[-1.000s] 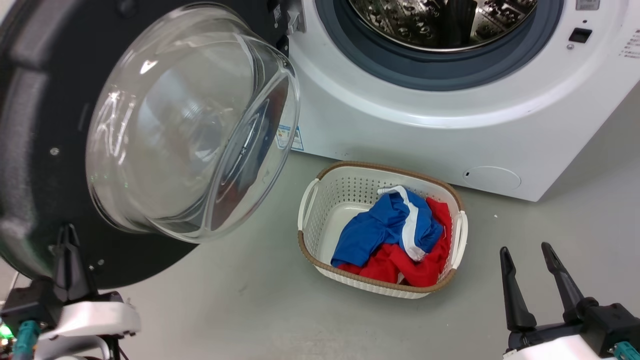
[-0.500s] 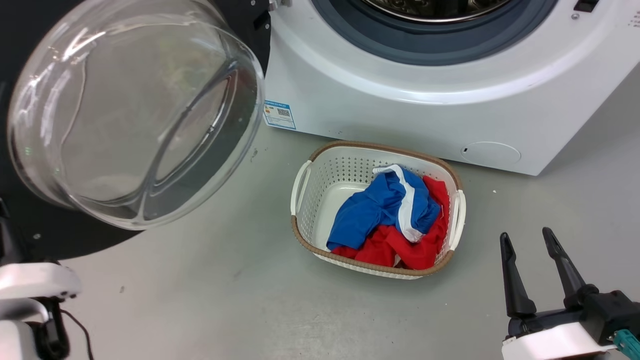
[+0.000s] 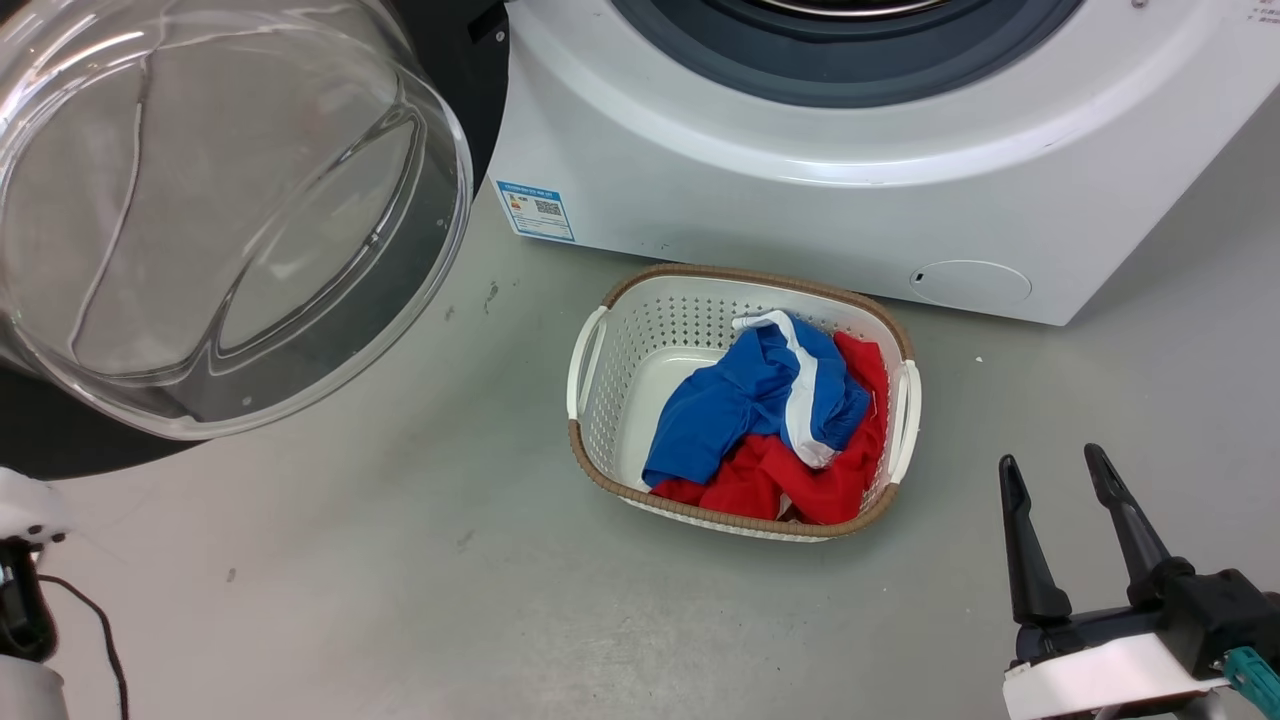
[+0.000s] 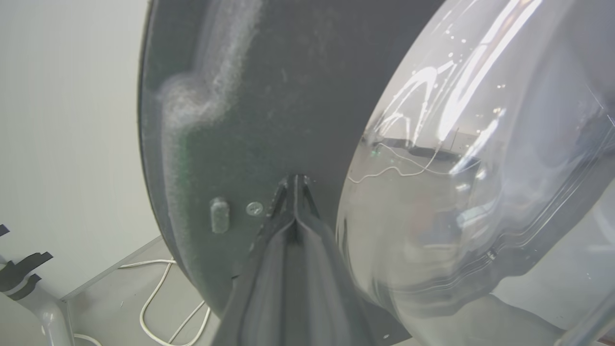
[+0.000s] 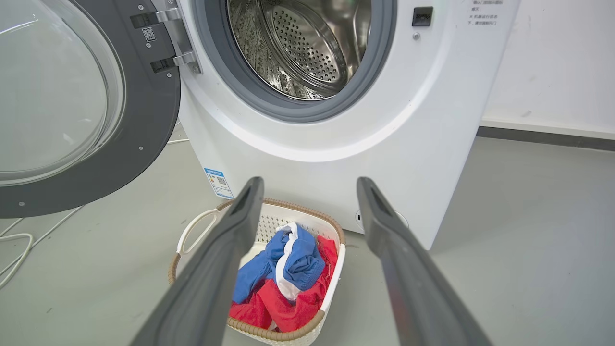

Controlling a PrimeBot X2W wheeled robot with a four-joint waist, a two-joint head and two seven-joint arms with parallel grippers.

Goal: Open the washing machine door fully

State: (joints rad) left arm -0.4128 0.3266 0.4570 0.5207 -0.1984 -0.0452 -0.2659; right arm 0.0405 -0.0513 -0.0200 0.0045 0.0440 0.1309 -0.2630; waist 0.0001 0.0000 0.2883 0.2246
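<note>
The washing machine door (image 3: 220,210) hangs wide open, out to the left of the washing machine (image 3: 800,200), with its inner face and bulging glass bowl (image 5: 53,96) turned toward the room. It hangs off two metal hinges (image 5: 168,38) beside the steel drum (image 5: 307,48), and it looks close to its full swing.

This is a big, rigid slab that looks heavy, and it will only pivot on those hinges. The glass is smooth, slippery and breakable, so it's no place to push. The dark ring out toward the free edge is the spot, where leverage is best.

That's right where the left gripper (image 4: 294,183) sits, its fingers pinched together on nothing and its tips seemingly against the ring just beside the bowl. The right gripper (image 3: 1050,457) hovers idle with its fingers spread, well apart from the door, over the grey floor (image 3: 400,600). Between them, a white laundry basket (image 3: 590,350) of blue and red clothes (image 3: 760,420) sits just in front of the machine.
</note>
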